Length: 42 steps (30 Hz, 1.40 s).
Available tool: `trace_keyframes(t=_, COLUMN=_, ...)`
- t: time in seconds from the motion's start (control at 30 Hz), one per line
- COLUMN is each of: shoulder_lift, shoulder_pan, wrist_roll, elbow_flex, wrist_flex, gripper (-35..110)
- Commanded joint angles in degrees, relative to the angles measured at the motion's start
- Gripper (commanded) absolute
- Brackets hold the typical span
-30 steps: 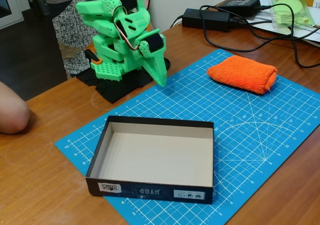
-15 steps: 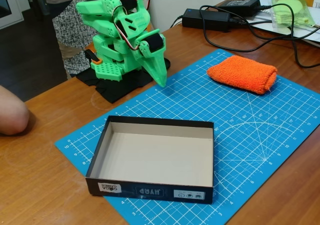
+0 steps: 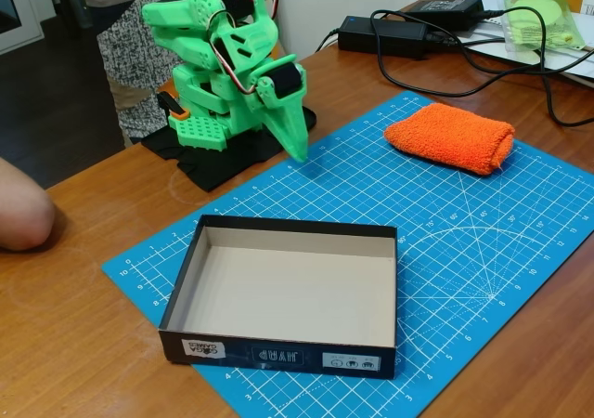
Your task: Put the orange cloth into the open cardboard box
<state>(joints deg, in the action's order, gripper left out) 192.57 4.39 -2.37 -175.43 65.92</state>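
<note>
The orange cloth (image 3: 451,136) lies folded as a thick pad on the blue cutting mat (image 3: 464,251), at the back right. The open cardboard box (image 3: 283,356), black outside and beige inside, sits empty on the mat's front left. My green arm is folded up at the back left. Its gripper (image 3: 299,149) points down with the tip just above the mat's far edge, fingers together and holding nothing. The gripper is well left of the cloth and behind the box.
Black power adapters (image 3: 382,35) and cables (image 3: 501,65) lie at the table's back right, beside a pale green bagged item (image 3: 543,19). A person's arm (image 3: 23,209) rests on the table's left edge. A person stands behind the arm.
</note>
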Motion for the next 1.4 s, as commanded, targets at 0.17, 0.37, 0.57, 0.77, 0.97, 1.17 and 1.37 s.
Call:
trace_keyframes(t=0.17, shoulder_lift=0.3, shoulder_pan=-1.7, wrist_roll=3.6, elbow_flex=6.2, wrist_flex=-3.7, gripper=14)
trace_keyframes(t=0.37, shoulder_lift=-36.3, shoulder_pan=-22.2, wrist_roll=1.6, elbow_flex=29.0, wrist_flex=-10.5, gripper=29)
trace_keyframes(t=0.57, shoulder_lift=-92.0, shoulder_pan=-30.1, wrist_roll=5.8, elbow_flex=55.8, wrist_flex=-15.1, gripper=34)
trace_keyframes(t=0.77, shoulder_lift=-124.3, shoulder_pan=-33.9, wrist_roll=10.9, elbow_flex=83.3, wrist_flex=-5.9, gripper=35)
trace_keyframes(t=0.97, shoulder_lift=-126.7, shoulder_pan=-41.0, wrist_roll=25.6, elbow_flex=91.0, wrist_flex=1.7, gripper=36)
trace_keyframes(t=1.17, shoulder_lift=-116.5, shoulder_pan=-42.7, wrist_roll=32.4, elbow_flex=93.3, wrist_flex=7.7, gripper=37)
trace_keyframes(t=1.37, shoulder_lift=-99.1, shoulder_pan=-33.1, wrist_roll=28.6, elbow_flex=83.1, wrist_flex=6.3, gripper=37)
